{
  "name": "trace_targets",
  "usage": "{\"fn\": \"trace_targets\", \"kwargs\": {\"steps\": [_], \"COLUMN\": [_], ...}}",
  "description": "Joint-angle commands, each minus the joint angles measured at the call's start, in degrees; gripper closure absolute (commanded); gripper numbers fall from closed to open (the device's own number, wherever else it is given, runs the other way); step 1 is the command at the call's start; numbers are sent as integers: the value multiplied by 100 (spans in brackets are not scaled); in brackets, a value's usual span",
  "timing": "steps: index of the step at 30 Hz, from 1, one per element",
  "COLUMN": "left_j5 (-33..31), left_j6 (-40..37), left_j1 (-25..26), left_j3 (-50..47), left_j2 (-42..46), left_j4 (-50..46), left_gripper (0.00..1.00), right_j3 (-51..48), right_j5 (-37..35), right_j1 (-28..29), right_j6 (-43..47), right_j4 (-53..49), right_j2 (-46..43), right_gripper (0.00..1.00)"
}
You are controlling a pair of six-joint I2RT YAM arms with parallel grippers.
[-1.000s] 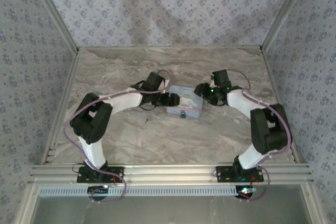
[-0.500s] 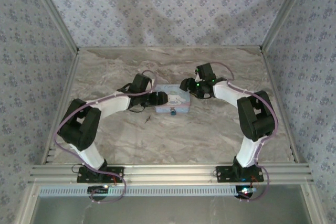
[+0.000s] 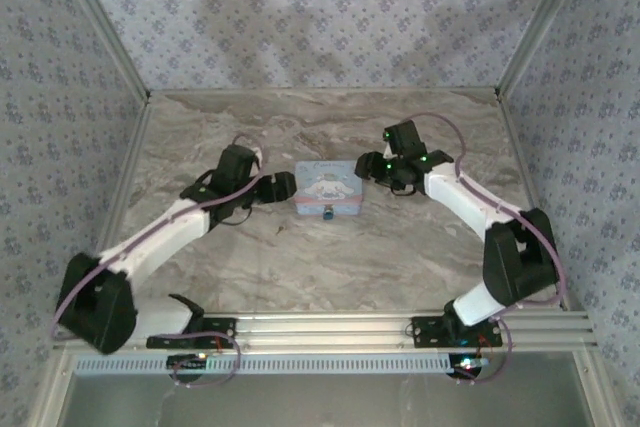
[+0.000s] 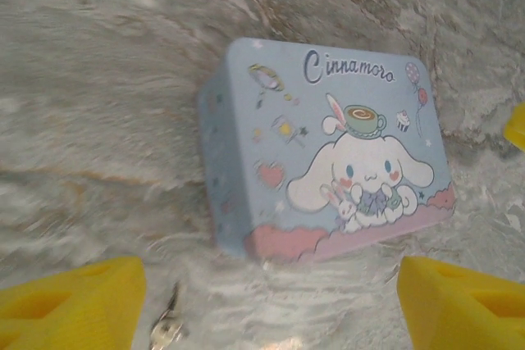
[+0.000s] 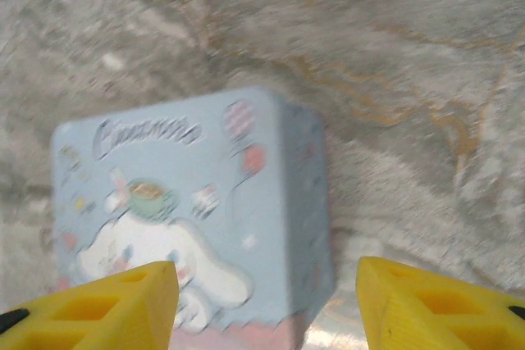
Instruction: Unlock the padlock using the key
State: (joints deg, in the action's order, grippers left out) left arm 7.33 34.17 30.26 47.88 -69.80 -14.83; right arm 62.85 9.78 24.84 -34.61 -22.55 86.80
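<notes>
Barely started: the small silvery key lies untouched at eight o'clock of the tiny dark-blue padlock, while left gripper and right gripper both gape empty.

A robotics test cell, dressed to look domestic, is indicated rather than a lived-in room. A marble-patterned tabletop is enclosed on its left, far and right sides by flat panels papered in a small floral print. The panels are joined at the tabletop's far corners by bare aluminium profiles. Along the tabletop's near edge, grooved aluminium rails are laid, and onto these a left arm and a right arm, both white and black, are bolted. Just nearer than the rails, a slotted cable duct is run.
</notes>
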Motion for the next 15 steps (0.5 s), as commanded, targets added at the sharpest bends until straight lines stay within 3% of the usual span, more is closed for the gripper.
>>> {"fn": "trace_targets", "kwargs": {"steps": [1, 7, 11, 15], "left_j5": [-656, -733, -748, -758], "left_j6": [405, 1260, 1758, 1934], "left_j1": [-14, 10, 18, 24], "left_j3": [-488, -1129, -1536, -1580], "left_j2": [915, 2111, 2705, 2957], "left_j4": [-904, -1916, -2168, -2363], "left_gripper": [20, 27, 29, 29], "right_j3": [203, 331, 730, 1046], "right_j5": [-234, -147, -241, -309], "right_j1": [577, 1599, 2202, 2589], "right_j6": [516, 721, 822, 856], "right_j4": [-573, -468, -411, -279], "right_j2": [-185, -37, 583, 1202], "right_gripper": [42, 50, 57, 58]}}
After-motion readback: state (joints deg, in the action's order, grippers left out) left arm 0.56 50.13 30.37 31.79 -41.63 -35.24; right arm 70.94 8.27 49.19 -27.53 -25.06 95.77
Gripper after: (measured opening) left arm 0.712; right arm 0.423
